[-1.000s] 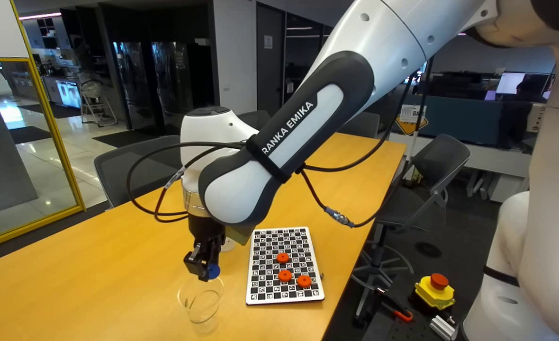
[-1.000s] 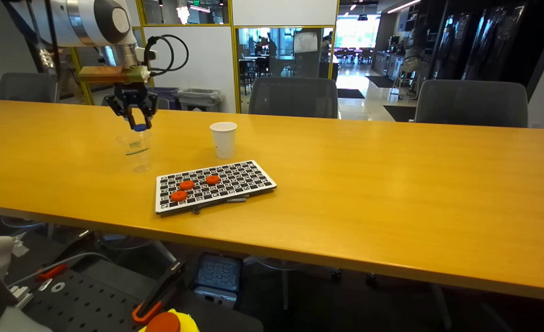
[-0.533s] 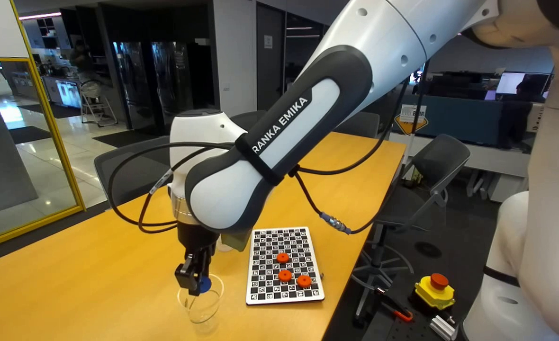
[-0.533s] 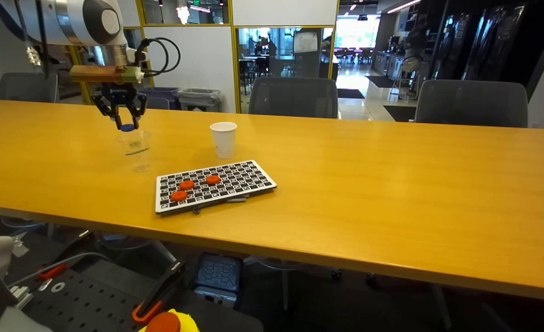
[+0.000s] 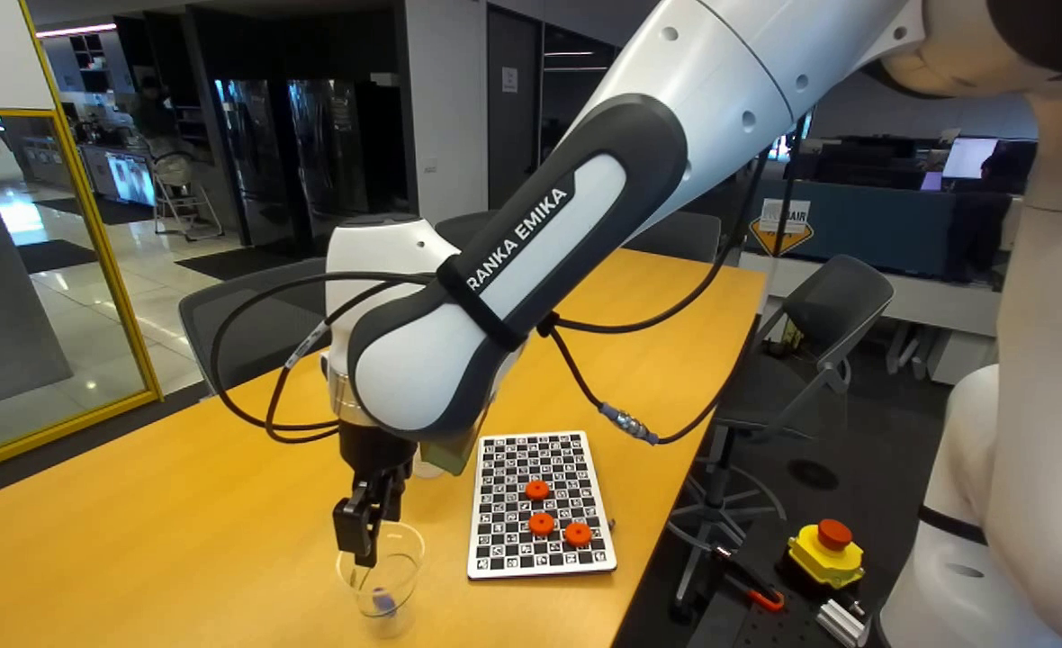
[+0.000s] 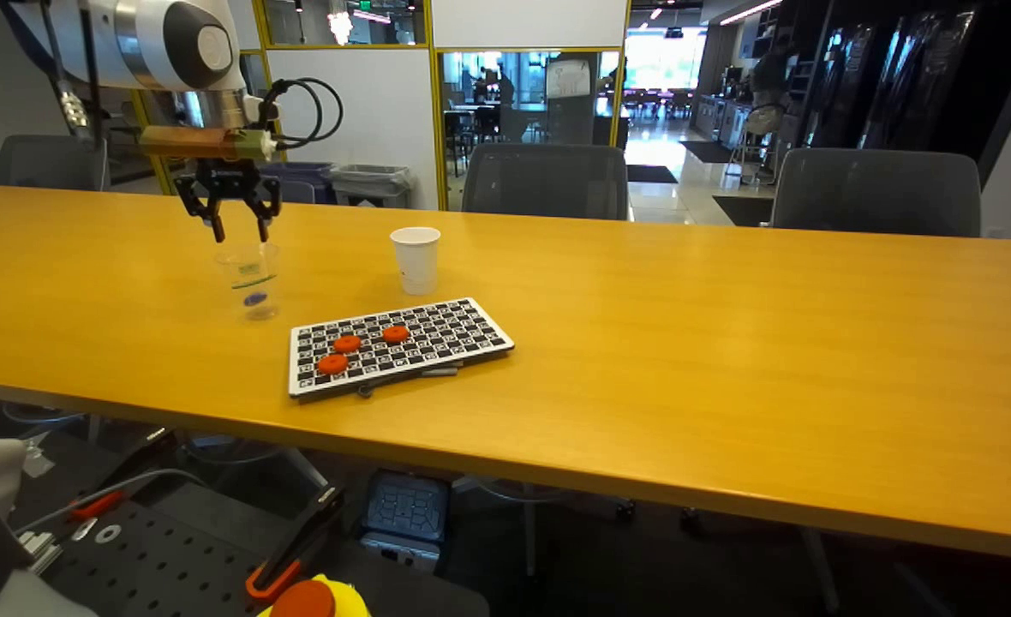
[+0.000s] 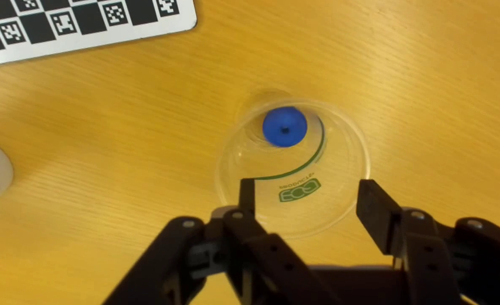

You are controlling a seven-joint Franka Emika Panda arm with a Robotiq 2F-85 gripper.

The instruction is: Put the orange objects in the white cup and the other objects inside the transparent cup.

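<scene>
A single blue piece (image 7: 284, 127) lies low inside the transparent cup (image 7: 299, 190), against its side. Through the clear wall the same blue piece (image 6: 255, 299) shows in both exterior views. Just over the cup's rim, my gripper (image 7: 305, 186) is open, its two fingers apart and nothing between them. Three orange objects (image 6: 347, 344) rest near one end of the checkered board (image 6: 450, 330). The white cup (image 6: 417, 261) stands upright behind the board; in an exterior view the arm hides most of it, and only its side edges into the wrist view.
The board lies flat on the wooden table (image 6: 728, 360), close to the transparent cup. Grey chairs (image 6: 544, 184) line the far side. By the arm's base sits a yellow box with a red button (image 5: 826, 556), off the table.
The gripper went from shut on the blue piece to open. It shifted slightly over the transparent cup, and the blue piece dropped inside. The orange objects and white cup stayed put.
</scene>
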